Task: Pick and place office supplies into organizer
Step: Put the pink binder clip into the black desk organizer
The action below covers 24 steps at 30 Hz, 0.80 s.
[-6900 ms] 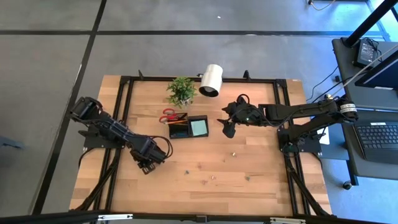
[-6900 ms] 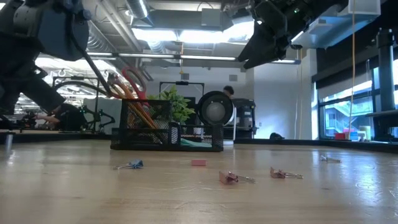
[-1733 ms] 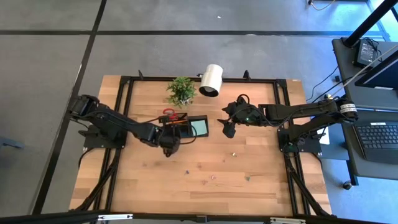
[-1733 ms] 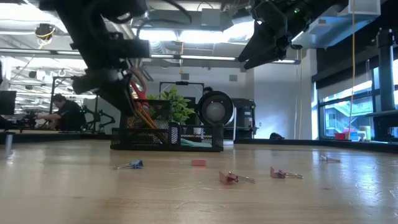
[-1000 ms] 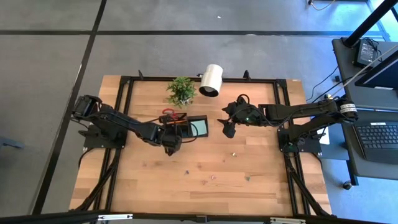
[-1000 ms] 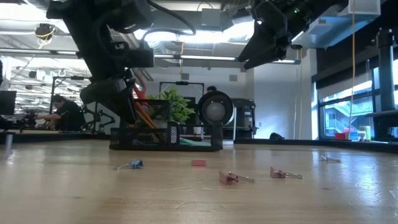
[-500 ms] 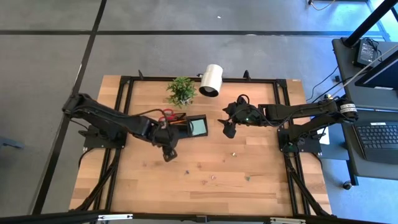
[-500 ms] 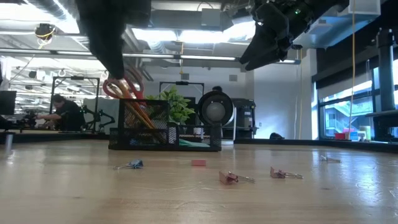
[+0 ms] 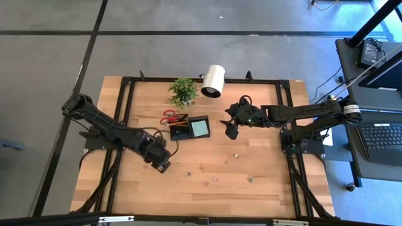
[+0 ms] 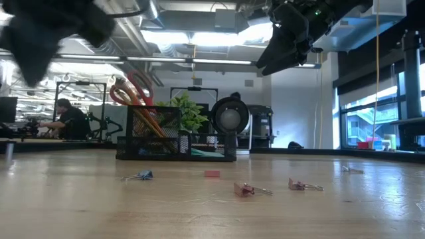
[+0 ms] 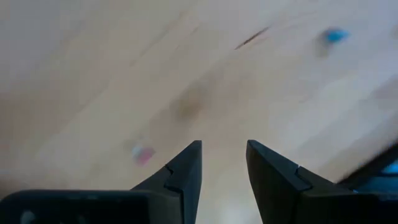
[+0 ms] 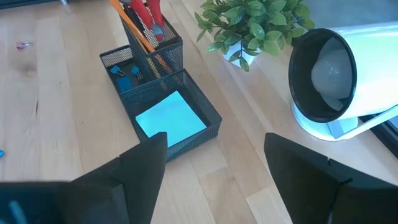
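My left claw [image 9: 161, 164] hangs over bare surface [image 9: 264, 188], in front of the organizer [image 9: 190, 129], fingers narrowly parted and empty; a blue clip [image 11: 336, 35] and a pink piece [image 11: 143, 154] lie below it. My right claw [image 9: 228, 130] hovers just right of the organizer, fingers spread wide, empty. The organizer holds the scissors [image 12: 144, 15], pencils [image 12: 134, 30] and teal pad [image 12: 171, 115]. More clips [image 10: 250, 190] lie scattered on the near surface, well apart from the organizer.
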Tool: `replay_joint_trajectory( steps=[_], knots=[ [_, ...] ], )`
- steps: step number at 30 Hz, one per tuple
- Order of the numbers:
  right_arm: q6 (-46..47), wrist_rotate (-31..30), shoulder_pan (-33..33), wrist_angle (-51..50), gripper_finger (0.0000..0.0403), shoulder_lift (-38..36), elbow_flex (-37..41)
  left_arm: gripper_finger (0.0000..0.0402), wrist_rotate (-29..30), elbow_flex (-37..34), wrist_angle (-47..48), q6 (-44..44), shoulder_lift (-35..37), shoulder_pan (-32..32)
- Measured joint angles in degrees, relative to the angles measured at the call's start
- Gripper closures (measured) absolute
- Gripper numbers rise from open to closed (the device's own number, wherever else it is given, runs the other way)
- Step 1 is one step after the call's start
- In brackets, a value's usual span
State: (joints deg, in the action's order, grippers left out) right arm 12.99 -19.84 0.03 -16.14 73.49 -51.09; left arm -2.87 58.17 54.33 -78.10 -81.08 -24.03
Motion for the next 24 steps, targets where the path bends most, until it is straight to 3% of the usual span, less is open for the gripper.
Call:
replay_joint_trajectory(
  steps=[4,12,18,24],
  knots=[
    [0.0,0.0,0.0,0.0,0.013,0.0,0.0,0.0275,-0.1,-2.2,4.2,-11.6,0.0,-3.8],
    [0.0,0.0,0.0,0.0,0.013,0.0,0.0,0.0246,-2.2,-8.0,3.3,-35.4,0.0,-10.1],
    [0.0,0.0,0.0,0.0,0.013,0.0,0.0,0.0238,-1.6,-10.7,2.0,-44.4,0.0,-11.7],
    [0.0,0.0,0.0,0.0,0.013,0.0,0.0,0.0239,-1.3,-12.7,-2.5,-45.8,-0.1,-11.1]
  ],
)
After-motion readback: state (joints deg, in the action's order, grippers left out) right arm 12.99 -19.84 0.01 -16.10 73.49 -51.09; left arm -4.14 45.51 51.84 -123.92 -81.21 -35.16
